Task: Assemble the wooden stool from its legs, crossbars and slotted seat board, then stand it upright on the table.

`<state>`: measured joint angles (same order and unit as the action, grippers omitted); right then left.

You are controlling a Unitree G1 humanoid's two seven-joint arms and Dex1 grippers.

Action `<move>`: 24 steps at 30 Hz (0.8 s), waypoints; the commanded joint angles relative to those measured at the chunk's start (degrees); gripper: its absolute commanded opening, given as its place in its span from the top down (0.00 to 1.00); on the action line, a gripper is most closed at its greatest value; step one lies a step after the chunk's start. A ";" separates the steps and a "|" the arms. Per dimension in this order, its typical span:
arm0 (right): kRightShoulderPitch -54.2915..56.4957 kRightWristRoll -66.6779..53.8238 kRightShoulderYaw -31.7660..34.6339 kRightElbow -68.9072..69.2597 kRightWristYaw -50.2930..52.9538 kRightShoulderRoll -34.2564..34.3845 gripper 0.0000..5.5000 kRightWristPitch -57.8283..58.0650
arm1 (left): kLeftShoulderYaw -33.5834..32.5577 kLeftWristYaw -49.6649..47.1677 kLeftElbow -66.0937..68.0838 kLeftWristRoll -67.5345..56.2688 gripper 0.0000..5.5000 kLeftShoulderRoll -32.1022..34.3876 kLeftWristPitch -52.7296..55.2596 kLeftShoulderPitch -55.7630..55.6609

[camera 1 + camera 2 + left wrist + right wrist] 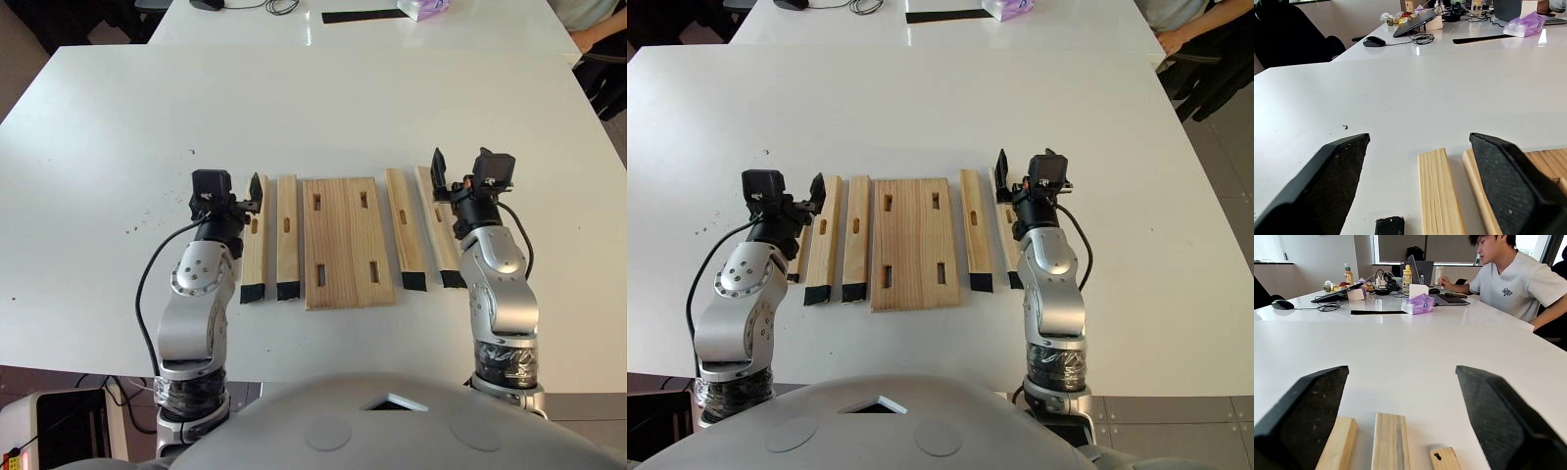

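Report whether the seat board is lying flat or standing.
Lying flat: the seat board rests face up on the table, all four slots showing, nothing fitted into them.

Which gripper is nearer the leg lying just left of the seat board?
Left. The left gripper is open by the far end of the outer left leg; the right gripper is beyond the seat board, by the outer right leg.

We record pale, matt wood with visible grain on the seat board and legs, on a glossy white table.
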<state>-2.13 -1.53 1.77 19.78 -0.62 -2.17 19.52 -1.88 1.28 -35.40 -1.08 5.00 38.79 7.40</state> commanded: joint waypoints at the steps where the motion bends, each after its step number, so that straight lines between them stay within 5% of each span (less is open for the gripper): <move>1: -0.30 0.44 -0.15 1.88 0.70 0.11 0.26 0.81 | -0.75 -0.50 -0.62 -0.50 0.31 -0.57 0.83 -0.49; 4: -1.51 0.96 -0.18 3.19 1.35 0.23 0.26 0.96 | -2.36 0.47 -2.37 -0.91 0.31 0.88 4.35 0.39; 7: -4.22 1.46 0.89 6.27 3.32 0.91 0.26 1.77 | -7.93 5.14 -9.27 -6.25 0.31 3.42 19.53 4.17; 15: -18.11 4.20 0.58 15.66 10.47 6.72 0.26 0.78 | -16.74 20.23 -13.55 -16.79 0.31 25.24 44.18 -0.23; 24: -17.95 4.00 1.01 16.37 10.30 6.06 0.26 2.02 | -14.45 19.14 -14.06 -18.06 0.31 24.08 45.79 1.32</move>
<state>-20.20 2.57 2.50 35.36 9.95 3.78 20.63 -16.19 20.95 -48.76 -18.58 30.08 83.23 8.81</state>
